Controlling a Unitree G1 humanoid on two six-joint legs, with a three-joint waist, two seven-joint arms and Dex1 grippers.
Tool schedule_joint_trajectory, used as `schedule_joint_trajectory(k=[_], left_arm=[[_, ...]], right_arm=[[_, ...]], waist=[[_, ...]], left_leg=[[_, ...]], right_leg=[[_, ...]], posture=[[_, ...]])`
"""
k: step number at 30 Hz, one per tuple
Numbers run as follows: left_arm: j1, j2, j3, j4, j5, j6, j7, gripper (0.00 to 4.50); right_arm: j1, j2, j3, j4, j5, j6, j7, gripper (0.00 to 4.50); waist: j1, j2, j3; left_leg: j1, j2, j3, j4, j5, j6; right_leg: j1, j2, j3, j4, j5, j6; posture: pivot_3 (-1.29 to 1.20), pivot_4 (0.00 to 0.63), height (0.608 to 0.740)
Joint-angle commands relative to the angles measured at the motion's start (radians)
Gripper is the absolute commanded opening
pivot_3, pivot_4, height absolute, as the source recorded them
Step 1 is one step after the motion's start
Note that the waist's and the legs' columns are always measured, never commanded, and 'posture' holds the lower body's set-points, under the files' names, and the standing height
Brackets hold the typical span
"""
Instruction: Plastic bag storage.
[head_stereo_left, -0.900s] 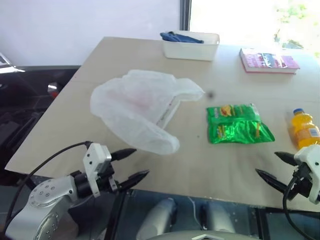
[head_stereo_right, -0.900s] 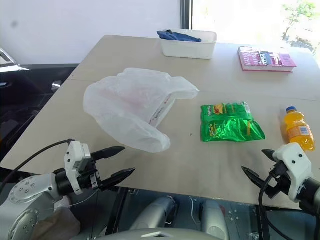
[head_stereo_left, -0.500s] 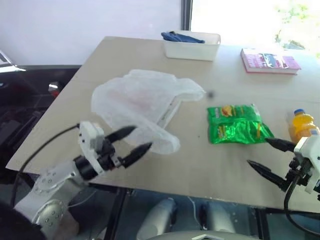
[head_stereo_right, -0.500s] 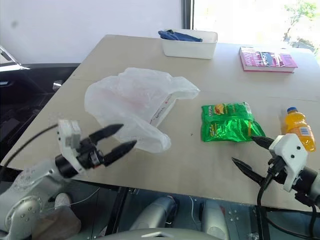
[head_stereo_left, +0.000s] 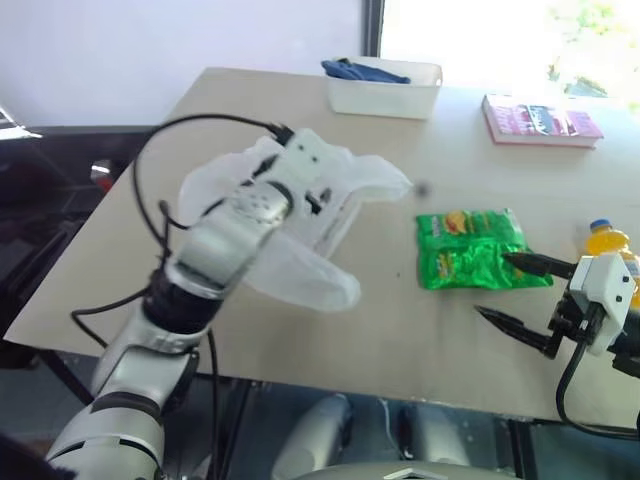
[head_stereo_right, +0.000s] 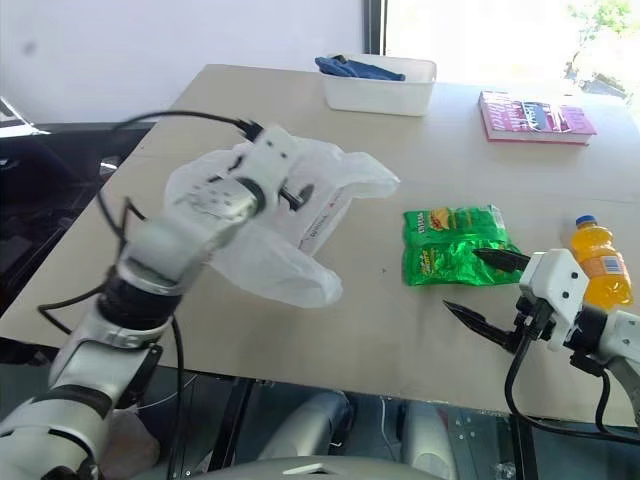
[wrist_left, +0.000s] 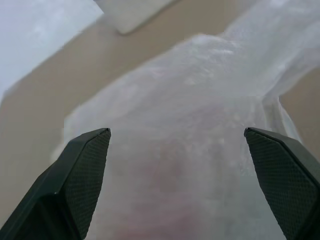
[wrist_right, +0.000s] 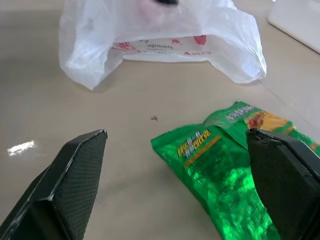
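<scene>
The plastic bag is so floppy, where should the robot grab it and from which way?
Probably at the edge of the plastic bag's open mouth, on its right side, coming down from above. The film lies loose and crumpled on the table, so a pinch on that edge should catch it. The left gripper is open with the bag between its fingers.
</scene>
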Motion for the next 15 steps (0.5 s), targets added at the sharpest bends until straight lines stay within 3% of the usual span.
schedule_joint_trajectory(k=[1,10,15], left_arm=[[0.0,-0.012,-0.029,-0.035,0.094,0.001,0.008,4.45],[0.056,-0.061,-0.108,-0.06,0.215,0.042,-0.016,4.45],[0.078,-0.074,-0.162,0.013,0.333,-0.009,0.011,4.45]], right_arm=[[-0.021,-0.011,-0.008,-0.009,0.014,-0.026,0.012,4.5],[0.025,-0.028,-0.096,-0.065,0.081,-0.008,0.035,4.5],[0.067,-0.031,-0.135,-0.102,0.094,0.008,0.017,4.5]], waist=[[-0.009,0.0,0.0],[-0.001,0.0,0.0],[-0.002,0.0,0.0]], left_leg=[[0.0,0.0,0.0,-0.001,0.0,0.0],[0.0,0.001,-0.001,0.002,0.0,0.0],[0.0,0.001,-0.001,0.003,0.0,0.0]], right_leg=[[-0.001,0.0,0.0,0.0,0.0,0.0],[0.001,0.0,0.0,0.001,0.0,0.0],[0.001,0.0,0.0,0.002,0.0,0.0]], posture=[[0.0,0.15,0.74],[0.0,0.15,0.74],[0.0,0.15,0.74]])
